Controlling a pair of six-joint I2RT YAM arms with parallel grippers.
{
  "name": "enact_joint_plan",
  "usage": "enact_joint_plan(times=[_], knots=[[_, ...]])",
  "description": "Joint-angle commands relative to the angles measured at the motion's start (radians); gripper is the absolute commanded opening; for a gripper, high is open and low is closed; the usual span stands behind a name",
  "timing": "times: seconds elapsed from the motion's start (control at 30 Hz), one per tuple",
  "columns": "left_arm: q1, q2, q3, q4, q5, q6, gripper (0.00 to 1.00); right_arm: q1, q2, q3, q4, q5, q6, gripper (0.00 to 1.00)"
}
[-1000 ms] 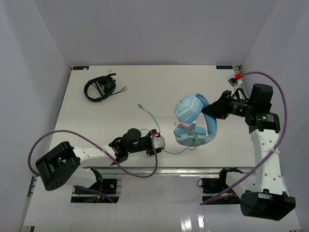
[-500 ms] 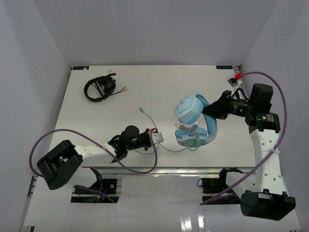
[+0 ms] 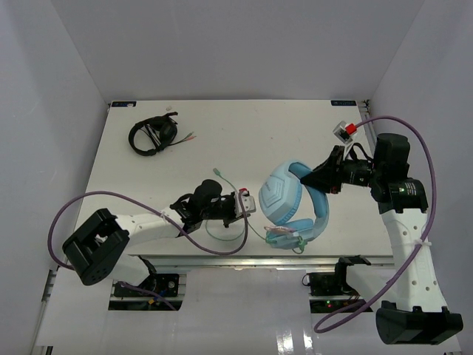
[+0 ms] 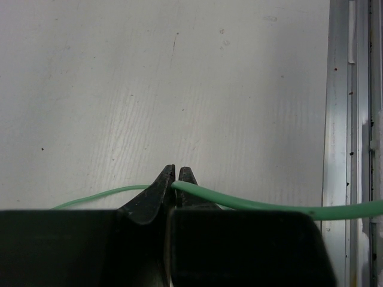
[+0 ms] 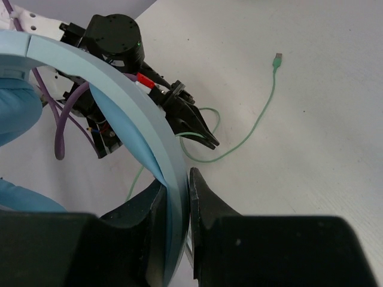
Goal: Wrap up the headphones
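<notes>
The left gripper (image 4: 175, 174), wide a second ago, is now clamped on the thin pale green cable (image 4: 257, 203) just beside the light blue padded over-ear headphones (image 3: 282, 194), which are gripped at the headband by the right gripper (image 3: 327, 180), so winding can be continued.

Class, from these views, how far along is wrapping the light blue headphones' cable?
Done: both grips, right tool shut on the headband, left tool pinching the green cable. In hand: that cable. Left: the rest of the winding; loop and plug lie loose on the table.
</notes>
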Motion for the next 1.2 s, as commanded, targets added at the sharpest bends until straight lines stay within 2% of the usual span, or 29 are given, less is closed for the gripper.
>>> enact_joint_plan(times=[0.0,0.13,0.3,0.5,0.77,1.0,1.17], knots=[[0.021,0.023,0.085,-0.12,0.071,0.0,0.0,0.053,-0.038,0.046,-0.085,0.032,-0.118,0.08],[0.027,0.04,0.183,-0.224,0.088,0.009,0.0,0.095,-0.055,0.011,-0.125,0.113,-0.215,0.08],[0.04,0.093,0.348,-0.458,0.073,0.02,0.0,0.134,-0.08,-0.039,-0.116,0.2,-0.269,0.08],[0.048,0.142,0.419,-0.492,0.132,-0.054,0.0,0.16,-0.084,-0.068,-0.073,0.19,-0.246,0.08],[0.048,0.179,0.47,-0.534,0.134,-0.094,0.0,0.201,-0.08,-0.033,-0.074,0.286,-0.287,0.08],[0.051,0.226,0.614,-0.73,0.01,-0.159,0.0,0.232,-0.102,-0.039,-0.095,0.4,-0.382,0.08],[0.06,0.183,0.632,-0.82,-0.044,-0.196,0.0,0.257,-0.127,-0.085,-0.119,0.491,-0.502,0.08]])
